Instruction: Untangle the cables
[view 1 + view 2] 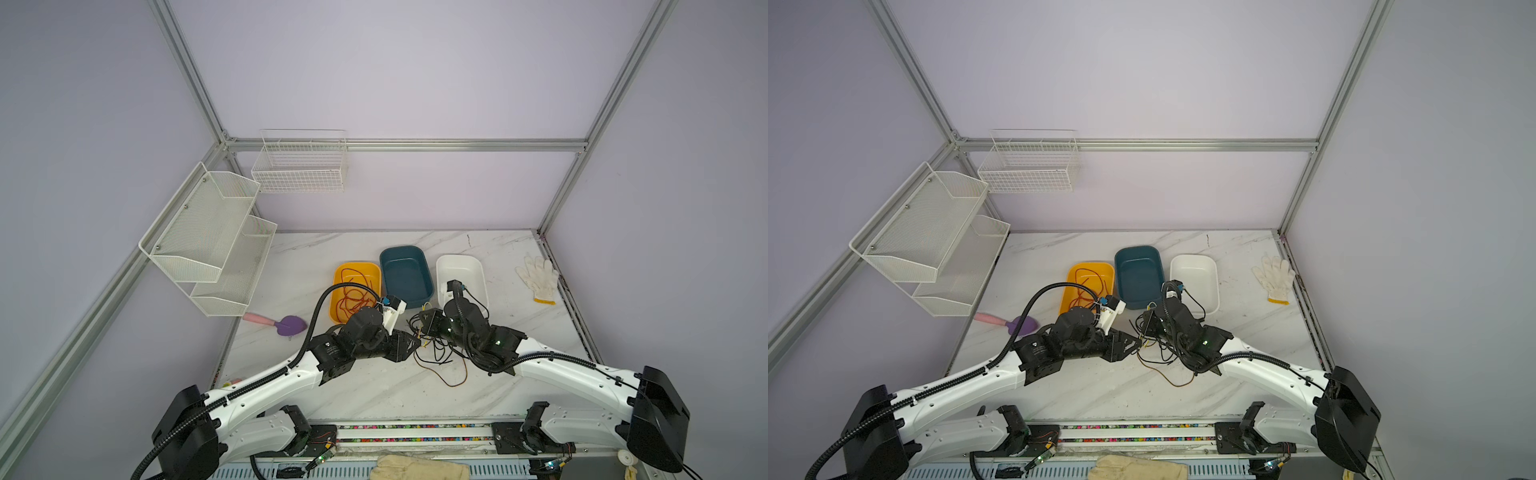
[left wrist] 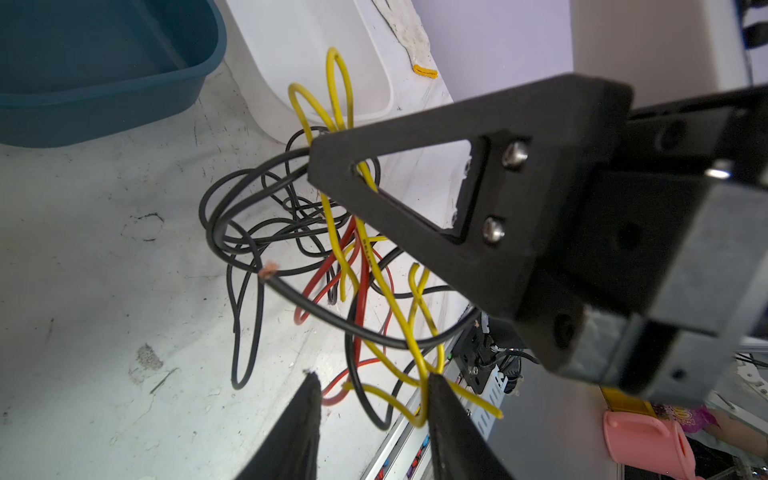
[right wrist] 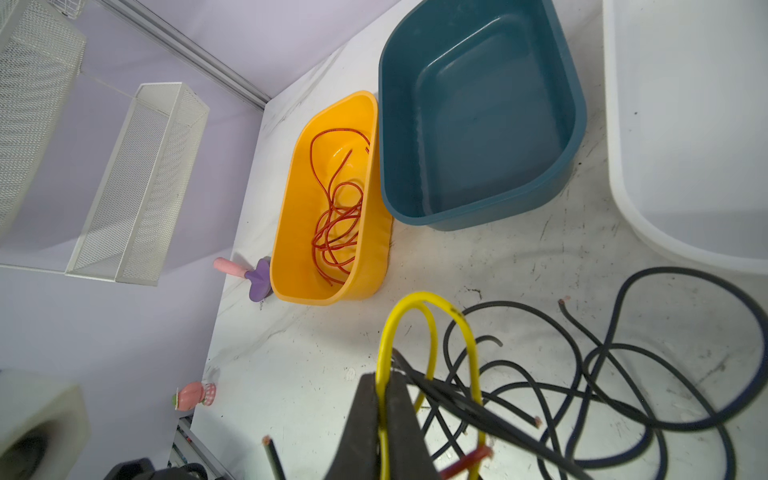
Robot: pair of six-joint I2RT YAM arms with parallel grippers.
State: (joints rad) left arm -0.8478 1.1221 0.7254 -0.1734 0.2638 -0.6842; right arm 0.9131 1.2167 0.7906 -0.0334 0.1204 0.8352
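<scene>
1. Spanning the cell floor, the white marbled surface (image 1: 374, 390) carried everything. A teal tub (image 1: 405, 276) stood toward its far edge.
2. Two white-and-black arms reached in from the near side and met just in front of the teal tub.
3. A white mesh rack (image 1: 208, 237) hung on the wall well to the left of the teal tub. A wire basket (image 1: 299, 166) hung on the back wall, behind the teal tub and to its left.
4. A white tub (image 1: 461, 270) stood just to the right of the teal tub. A yellow tub (image 1: 336, 299) sat close against the teal tub's left side.
5. A white work glove (image 1: 538, 276) lay well to the right of the teal tub, beyond the white tub. A purple scoop (image 1: 291, 325) with a pink handle lay well to its left, beyond the yellow tub.
6. The right hand (image 3: 380, 376) was raised in front of the teal tub, its fingers pressed together. They pinched a yellow cable (image 3: 415, 299), whose loop arched up past the fingertips.
7. The left hand (image 2: 372, 376) faced it, also in front of the teal tub but more toward the yellow tub's side. Its fingers (image 2: 440, 399) were spread with a clear gap. A yellow strand lay against the inner edge of one of them, and red and black strands crossed the gap.
8. The cables (image 2: 332, 232), black, red and yellow, formed a loose tangle on the surface in front of the teal tub, between the two hands. Several red-orange cables (image 3: 336, 216) lay coiled in the yellow tub at the teal tub's left.
</scene>
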